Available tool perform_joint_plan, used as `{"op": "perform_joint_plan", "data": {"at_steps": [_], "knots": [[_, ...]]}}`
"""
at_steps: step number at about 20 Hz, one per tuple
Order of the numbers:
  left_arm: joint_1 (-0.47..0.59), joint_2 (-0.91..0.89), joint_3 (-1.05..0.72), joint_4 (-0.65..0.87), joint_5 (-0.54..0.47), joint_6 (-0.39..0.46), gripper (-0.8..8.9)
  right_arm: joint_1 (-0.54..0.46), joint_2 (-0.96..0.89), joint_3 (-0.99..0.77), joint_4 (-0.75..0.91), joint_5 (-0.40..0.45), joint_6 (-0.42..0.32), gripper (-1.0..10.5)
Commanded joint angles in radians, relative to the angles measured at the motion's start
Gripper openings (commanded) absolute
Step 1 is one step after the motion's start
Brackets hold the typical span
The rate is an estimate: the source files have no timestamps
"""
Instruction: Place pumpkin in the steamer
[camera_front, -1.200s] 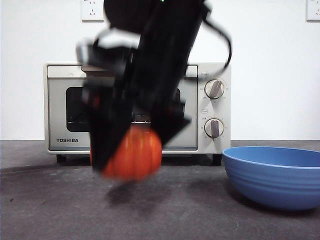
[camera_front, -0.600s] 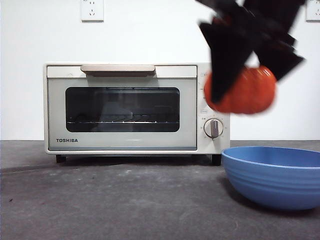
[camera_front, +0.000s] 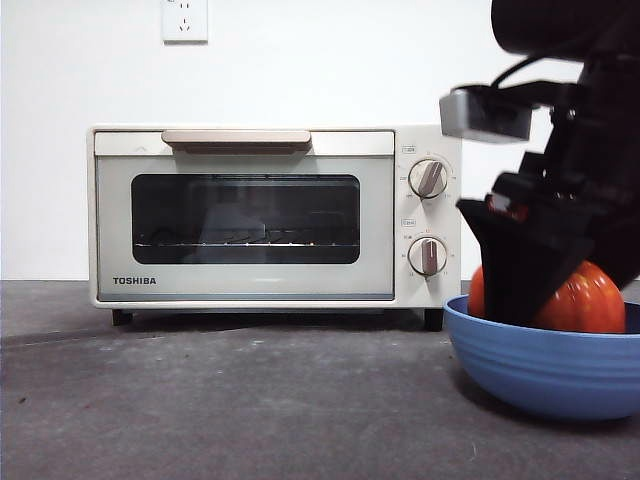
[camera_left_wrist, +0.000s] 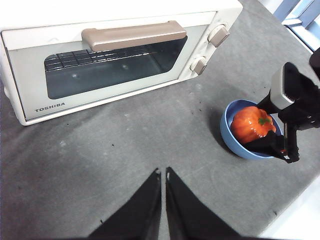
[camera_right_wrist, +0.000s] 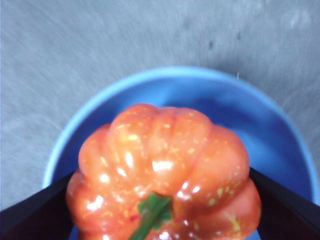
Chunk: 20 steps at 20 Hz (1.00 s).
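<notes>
- Pumpkin (camera_front: 590, 300) sits low inside the blue bowl (camera_front: 545, 365), its glossy orange ribs showing above the rim and its green stem (camera_right_wrist: 152, 212) visible in the right wrist view.
- Right gripper (camera_front: 545, 285) reaches down into the bowl, its two black jaws clamped on either flank of the pumpkin.
- Steamer (camera_front: 270, 215), a cream TOSHIBA box, stands just beside the bowl and farther back on the dark table (camera_front: 250, 400); its glass door is closed, with the beige handle (camera_front: 237, 139) above the window and two round knobs (camera_front: 430, 178) on the side nearest the bowl.
- Left gripper (camera_left_wrist: 163, 175) hangs above bare table, well apart from the bowl and in front of the steamer door, its jaws pressed nearly together and holding nothing.
- White wall socket (camera_front: 184, 18) is mounted above the steamer.
</notes>
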Motion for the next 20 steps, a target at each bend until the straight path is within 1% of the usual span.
{"op": "perform_joint_plan", "data": {"at_steps": [1, 4, 7, 12, 15, 17, 20], "knots": [[-0.004, 0.005, 0.019, 0.004, 0.005, 0.009, 0.14, 0.002, 0.031, 0.003, 0.007, 0.002, 0.011, 4.4], [-0.004, 0.005, 0.019, 0.004, 0.005, 0.010, 0.14, -0.001, 0.051, 0.003, 0.006, 0.002, 0.012, 4.6], [-0.004, 0.005, 0.019, 0.004, 0.005, 0.009, 0.14, -0.002, 0.066, 0.003, 0.005, 0.002, 0.015, 5.2], [-0.004, 0.005, 0.019, 0.005, 0.005, 0.009, 0.14, -0.002, 0.063, 0.013, -0.002, 0.005, 0.014, 5.5], [-0.005, 0.006, 0.019, 0.013, 0.005, 0.009, 0.14, -0.002, 0.032, 0.065, -0.045, 0.006, 0.014, 5.5], [-0.012, 0.009, 0.019, 0.040, 0.005, -0.001, 0.14, -0.002, -0.003, 0.117, -0.084, 0.009, 0.014, 5.5], [-0.034, 0.040, 0.019, 0.158, 0.005, -0.056, 0.14, -0.002, -0.059, 0.184, -0.132, 0.013, 0.027, 5.5]]}}
